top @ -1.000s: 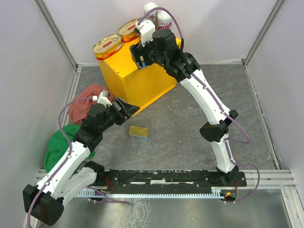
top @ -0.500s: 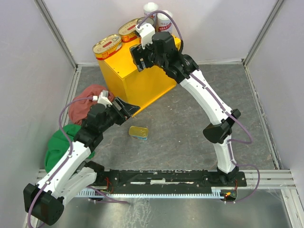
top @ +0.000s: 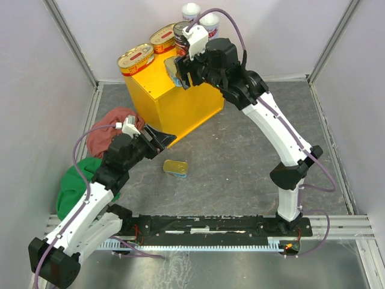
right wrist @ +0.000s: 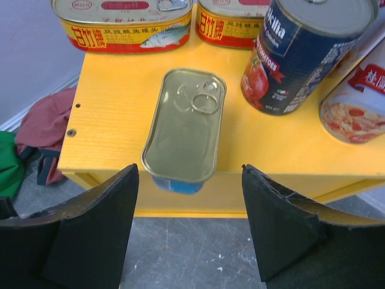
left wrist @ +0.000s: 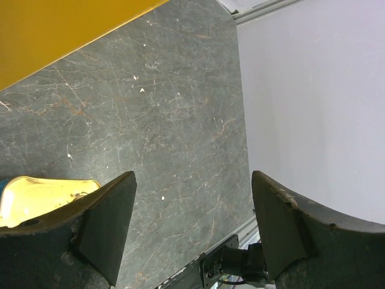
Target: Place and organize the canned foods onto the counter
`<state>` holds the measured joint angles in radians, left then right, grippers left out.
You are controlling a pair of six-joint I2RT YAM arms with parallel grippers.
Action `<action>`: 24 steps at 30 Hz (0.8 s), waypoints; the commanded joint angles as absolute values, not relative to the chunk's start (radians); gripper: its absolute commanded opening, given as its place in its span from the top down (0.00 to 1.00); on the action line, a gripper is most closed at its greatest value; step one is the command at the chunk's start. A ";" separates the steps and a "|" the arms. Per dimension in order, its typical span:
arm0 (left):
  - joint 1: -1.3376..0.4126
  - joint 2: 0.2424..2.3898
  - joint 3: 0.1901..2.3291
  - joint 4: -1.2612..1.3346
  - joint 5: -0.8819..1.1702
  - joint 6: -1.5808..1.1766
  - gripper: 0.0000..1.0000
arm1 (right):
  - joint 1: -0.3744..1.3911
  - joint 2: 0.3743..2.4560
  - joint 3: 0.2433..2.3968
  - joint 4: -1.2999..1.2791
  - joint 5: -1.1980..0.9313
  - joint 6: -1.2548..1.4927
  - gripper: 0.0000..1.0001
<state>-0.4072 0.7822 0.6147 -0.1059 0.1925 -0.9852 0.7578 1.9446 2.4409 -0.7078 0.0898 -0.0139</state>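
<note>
Standing on the grey stone floor [top: 240,156], toward the far left, the big yellow counter [top: 174,105]. Above its near edge, the right gripper [right wrist: 189,223], jaws spread wide and holding nothing. Well above the floor beside the counter, the left gripper [left wrist: 192,229], jaws parted as well, empty. Left of the counter, a red cloth [top: 111,129] and a green cloth [top: 75,180], touching each other.

On the counter top:
- two tall white-topped cans [top: 190,11] [top: 210,21] at the far corner
- a dark blue tomato can [right wrist: 307,54] just beside them
- two oval gold tins [right wrist: 123,24] [right wrist: 231,24] along the far left edge
- one rectangular gold tin [right wrist: 185,123] lying flat right under the right gripper, its end reaching the near edge

Down on the floor, the second rectangular tin [left wrist: 42,195], partly hidden behind a left finger [left wrist: 102,223], apart from the counter.
</note>
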 commanded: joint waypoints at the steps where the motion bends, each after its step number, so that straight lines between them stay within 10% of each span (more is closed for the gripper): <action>1: -0.403 0.748 0.606 -0.073 0.188 -1.004 0.17 | 0.767 1.851 2.357 -0.650 0.085 0.008 0.33; 5: -0.402 0.725 0.590 -0.076 0.183 -1.017 0.17 | 0.768 1.817 2.286 -0.641 0.080 0.031 0.63; 24: -0.402 0.699 0.577 -0.093 0.176 -1.017 0.17 | 0.769 1.879 2.301 -0.645 0.075 0.076 0.70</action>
<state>-0.4068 0.7086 0.5816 -0.1139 0.1848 -1.0039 0.7639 1.8553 2.2543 -0.6876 0.0784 0.0647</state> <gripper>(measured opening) 0.829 0.302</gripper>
